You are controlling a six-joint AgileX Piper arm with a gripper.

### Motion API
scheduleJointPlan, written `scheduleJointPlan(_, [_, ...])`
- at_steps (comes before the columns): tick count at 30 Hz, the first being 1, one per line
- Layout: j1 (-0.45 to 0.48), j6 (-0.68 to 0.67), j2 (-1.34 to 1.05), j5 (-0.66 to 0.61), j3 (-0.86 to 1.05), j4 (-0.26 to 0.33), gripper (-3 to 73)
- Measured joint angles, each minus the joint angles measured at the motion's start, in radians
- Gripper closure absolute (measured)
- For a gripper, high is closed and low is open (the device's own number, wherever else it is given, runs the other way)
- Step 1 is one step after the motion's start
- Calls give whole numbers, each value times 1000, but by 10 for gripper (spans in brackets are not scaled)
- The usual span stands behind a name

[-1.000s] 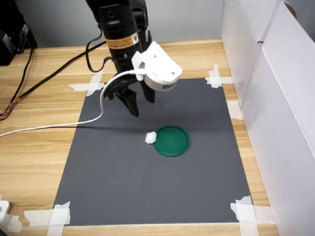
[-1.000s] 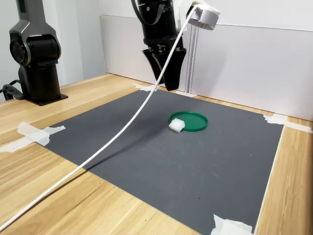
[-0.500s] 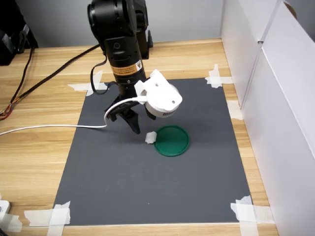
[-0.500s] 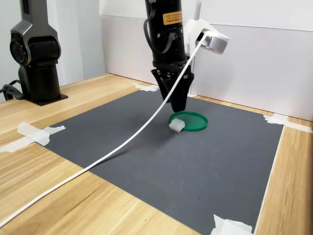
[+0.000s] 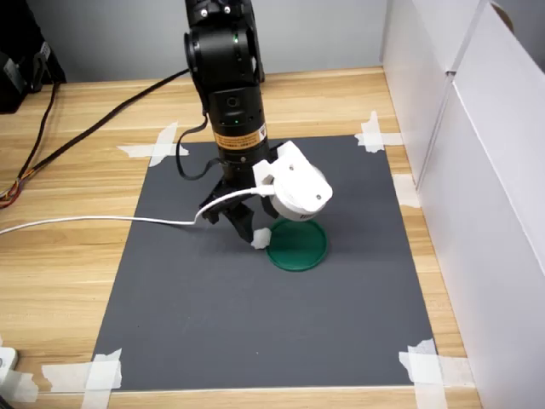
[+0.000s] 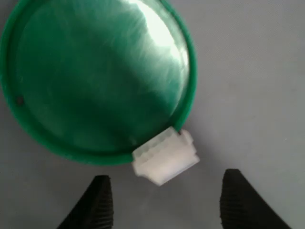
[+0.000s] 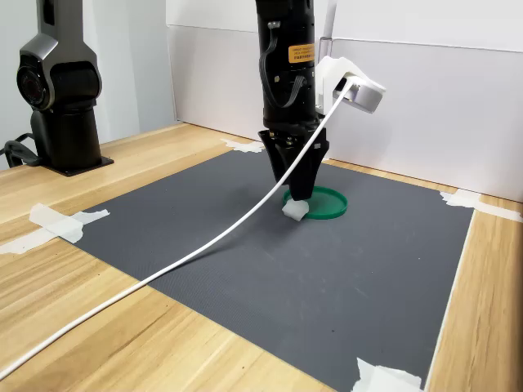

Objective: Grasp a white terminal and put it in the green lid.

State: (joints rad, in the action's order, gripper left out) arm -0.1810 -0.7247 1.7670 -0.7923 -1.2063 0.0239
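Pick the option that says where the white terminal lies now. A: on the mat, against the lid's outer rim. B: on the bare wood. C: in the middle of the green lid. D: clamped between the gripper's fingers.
A: in the wrist view the white terminal lies on the grey mat, against the rim of the green lid; the open gripper has not touched it.

Arm [image 5: 223, 68] is gloss black, cylindrical links, with a yellow-orange warning label [image 7: 299, 54] on the wrist section; text too small to read. Rounded white camera housing [image 5: 295, 182] is bracketed to the wrist, and 1 white cable [image 7: 204, 245] runs from it. Gripper [image 6: 167, 205] has 2 black tapered fingers [image 6: 95, 202], apparently matte.
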Motion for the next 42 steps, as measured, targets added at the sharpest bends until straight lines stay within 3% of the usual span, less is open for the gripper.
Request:
scheduleJointPlan(19, [0,3,58,1,0,1,137])
scheduleJointPlan(32, [0,15,79,15,-2,0,333])
scheduleJointPlan(42, [0,18,77,15,-4,0,376])
